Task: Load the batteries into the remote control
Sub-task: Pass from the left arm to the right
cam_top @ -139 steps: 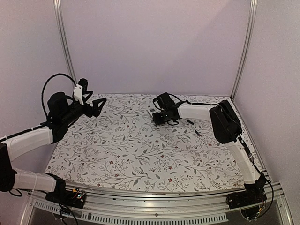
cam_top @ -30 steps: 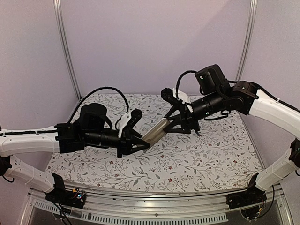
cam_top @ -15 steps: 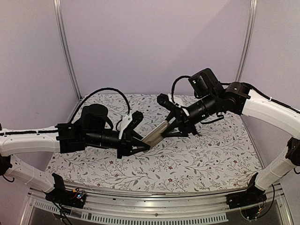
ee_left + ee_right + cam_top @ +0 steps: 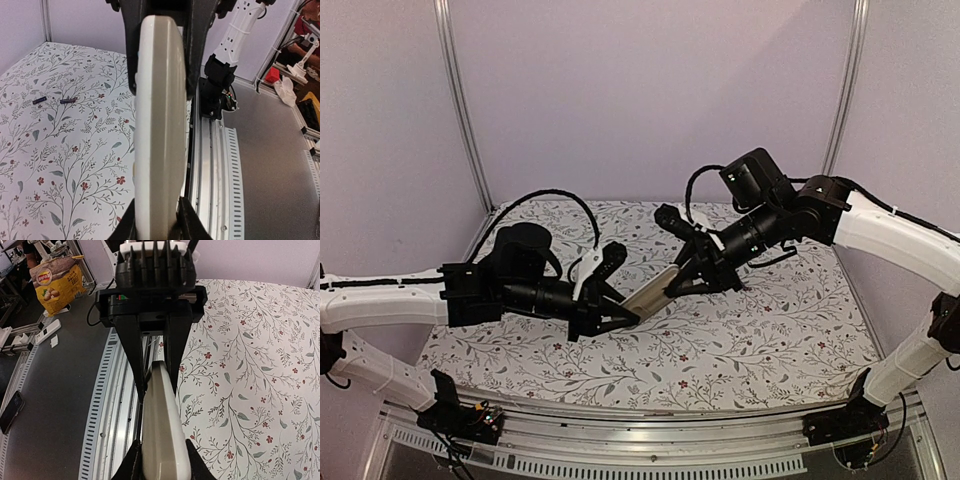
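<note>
The remote control [image 4: 651, 290] hangs edge-up above the middle of the table, held at both ends. My left gripper [image 4: 623, 312] is shut on its lower left end, the black fingers pressed on both flat faces [image 4: 157, 220]. My right gripper [image 4: 684, 274] is shut on the upper right end, its fingers also tight against both faces [image 4: 161, 462]. The remote [image 4: 156, 125] shows its white and tan-grey edge, and in the right wrist view the remote [image 4: 162, 425] runs up to the left gripper's fingers [image 4: 134, 355]. Two batteries [image 4: 40, 100] [image 4: 67, 101] lie on the floral table.
The aluminium rail [image 4: 212, 165] runs along the table's near edge, with the right arm's base [image 4: 218, 82] on it. Off the table on the grey floor lie a chip bag [image 4: 55, 282] and a spare white remote [image 4: 47, 331].
Over the last second the right gripper's jaws have closed onto the remote's upper end. The left gripper has kept its hold and place. Earlier the arms stood far apart.
</note>
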You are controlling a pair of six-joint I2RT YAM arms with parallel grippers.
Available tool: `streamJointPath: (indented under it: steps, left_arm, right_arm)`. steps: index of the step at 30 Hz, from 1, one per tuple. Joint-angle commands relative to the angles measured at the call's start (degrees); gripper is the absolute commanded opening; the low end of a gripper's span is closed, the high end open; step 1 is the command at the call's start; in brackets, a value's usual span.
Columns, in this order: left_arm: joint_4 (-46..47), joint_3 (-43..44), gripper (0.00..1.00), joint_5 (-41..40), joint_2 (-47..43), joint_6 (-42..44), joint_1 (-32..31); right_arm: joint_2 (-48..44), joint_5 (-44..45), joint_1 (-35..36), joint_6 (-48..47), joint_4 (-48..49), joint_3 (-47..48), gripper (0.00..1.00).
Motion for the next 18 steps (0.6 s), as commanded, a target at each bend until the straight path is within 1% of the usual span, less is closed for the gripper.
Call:
streamJointPath:
  steps: [1, 2, 3, 4, 5, 7, 8, 10, 11, 12, 13, 16, 18]
  left_arm:
    - [1.39, 1.67, 0.00, -2.57, 0.81, -0.32, 0.32]
    - [1.35, 1.73, 0.00, -3.01, 0.90, -0.24, 0.32]
    - [1.30, 1.81, 0.09, -3.60, 1.04, -0.22, 0.38]
    - [1.17, 1.98, 0.26, -4.38, 1.22, -0.16, 0.38]
    - [0.99, 2.10, 0.40, -5.24, 1.36, -0.03, 0.39]
    - [0.87, 2.55, 0.60, -7.07, 1.72, 0.51, 0.34]
    - [-0.15, 2.77, 0.67, -7.98, 1.87, 0.99, 0.36]
    - [-1.66, 2.99, 0.74, -9.95, 1.71, 2.18, 0.25]
    - [-1.88, 3.00, 0.85, -11.00, 1.44, 2.88, 0.19]
    - [-1.91, 2.94, 0.91, -12.33, 1.07, 3.77, 0.08]
    - [-1.94, 2.88, 0.92, -13.66, 0.40, 4.35, -0.21]
    - [-0.54, 1.42, 0.94, -16.87, -3.25, 9.98, -1.90]
    - [3.31, -0.96, 0.99, -19.72, -6.21, 14.64, -3.87]
  right_arm:
    - [1.06, -0.53, 0.40, 1.66, -0.50, 0.99, 0.07]
    - [0.95, -0.36, 0.42, 1.68, -0.46, 0.99, 0.06]
    - [1.00, -0.13, 0.44, 1.77, -0.35, 1.00, 0.05]
    - [0.86, 0.25, 0.40, 1.92, -0.18, 1.00, 0.04]
    - [0.78, 0.52, 0.42, 2.23, -0.03, 1.00, 0.03]
    - [0.47, 1.44, 0.40, 2.81, 0.65, 0.96, 0.00]
    - [0.37, 2.07, 0.40, 3.35, 0.99, 0.85, 0.00]
    - [0.17, 3.38, 0.40, 4.35, 1.64, 0.55, 0.00]
    - [0.10, 4.14, 0.33, 4.79, 2.00, 0.44, 0.01]
    - [0.05, 5.50, 0.27, 5.94, 2.55, 0.33, 0.01]
    - [0.05, 6.62, 0.04, 6.90, 2.97, 0.30, 0.00]
    - [0.39, 7.50, -1.29, 11.66, 4.13, 0.72, 0.00]
    - [0.44, 7.14, -2.13, 15.21, 5.92, 0.63, 0.00]
